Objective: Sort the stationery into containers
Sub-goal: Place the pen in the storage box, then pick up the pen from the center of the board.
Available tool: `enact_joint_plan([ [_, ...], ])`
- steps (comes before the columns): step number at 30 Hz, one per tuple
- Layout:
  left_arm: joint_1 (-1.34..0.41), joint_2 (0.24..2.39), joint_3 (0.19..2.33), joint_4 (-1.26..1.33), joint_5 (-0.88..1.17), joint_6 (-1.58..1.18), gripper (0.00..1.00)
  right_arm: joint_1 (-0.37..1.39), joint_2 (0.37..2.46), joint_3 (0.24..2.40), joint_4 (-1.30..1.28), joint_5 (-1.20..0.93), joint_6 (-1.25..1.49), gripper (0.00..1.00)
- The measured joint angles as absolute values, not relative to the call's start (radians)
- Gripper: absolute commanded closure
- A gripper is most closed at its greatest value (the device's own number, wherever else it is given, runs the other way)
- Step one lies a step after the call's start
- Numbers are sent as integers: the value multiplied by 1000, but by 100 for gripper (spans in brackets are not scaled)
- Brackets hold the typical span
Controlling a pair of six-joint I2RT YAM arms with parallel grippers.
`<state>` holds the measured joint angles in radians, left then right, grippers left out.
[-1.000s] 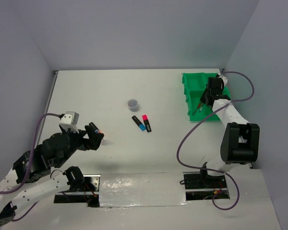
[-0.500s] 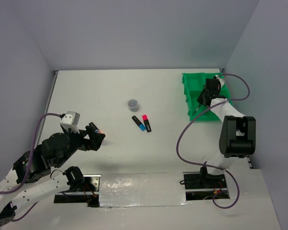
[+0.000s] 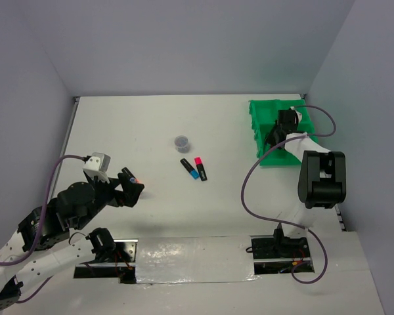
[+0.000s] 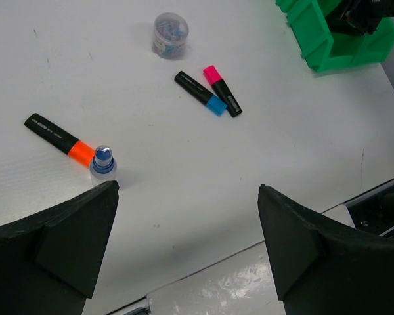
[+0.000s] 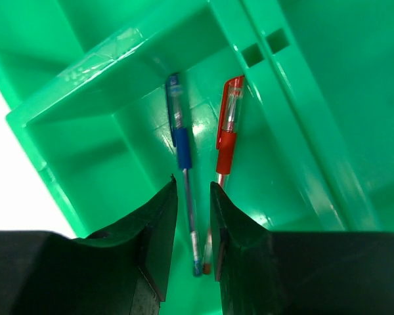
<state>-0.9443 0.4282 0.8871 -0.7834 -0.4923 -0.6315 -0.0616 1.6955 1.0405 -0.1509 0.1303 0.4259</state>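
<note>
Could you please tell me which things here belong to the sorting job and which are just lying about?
Job: blue pen, red pen, green tray, blue-ended highlighter, pink-ended highlighter, orange-ended highlighter, small bottle, round pot.
Lying about: purple cable, shiny strip.

Right pincer (image 5: 193, 182) shifted slightly across green tray (image 3: 256, 125); jaws parted a little; right arm swung nearer tray.

Green tray (image 5: 302, 85) — blue pen (image 5: 182, 147), red pen (image 5: 227, 141); pot (image 4: 170, 34) greyish, perhaps speckled.
</note>
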Motion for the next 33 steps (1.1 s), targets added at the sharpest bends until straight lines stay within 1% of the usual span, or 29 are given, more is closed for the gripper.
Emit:
enact_joint_plan([
  [7,-944,427,880,-781,-492,-631,1,-62,1719,1053,-164,117,426,65],
  [10,-944,429,879,-780,-492,-632,1,-62,1696,1054,-187,112,422,61],
  [13,-944,441,879,-781,-499,-635,1,-62,1609,1055,-226,109,411,56],
  [17,-944,491,880,-797,-539,-659,1,-56,1407,1063,-260,114,387,42],
  [19,-944,520,887,-820,-569,-681,1,-31,1300,1071,-265,130,367,38],
  [20,-944,533,891,-831,-588,-691,1,0,1247,1074,-266,146,355,32],
  [22,-944,550,896,-852,-628,-716,1,113,1162,1076,-269,159,329,29],
  [24,-944,563,908,-879,-677,-746,1,256,1125,1077,-277,161,300,23],
  [25,-944,572,919,-893,-704,-765,1,337,1130,1077,-283,150,288,19],
  [28,-944,627,982,-942,-787,-803,1,503,1198,1081,-303,127,263,18],
  [30,-944,672,1029,-984,-853,-833,1,573,1314,1092,-314,127,258,19],
  [33,-912,796,1129,-1060,-931,-878,1,633,1537,1147,-343,115,247,20],
])
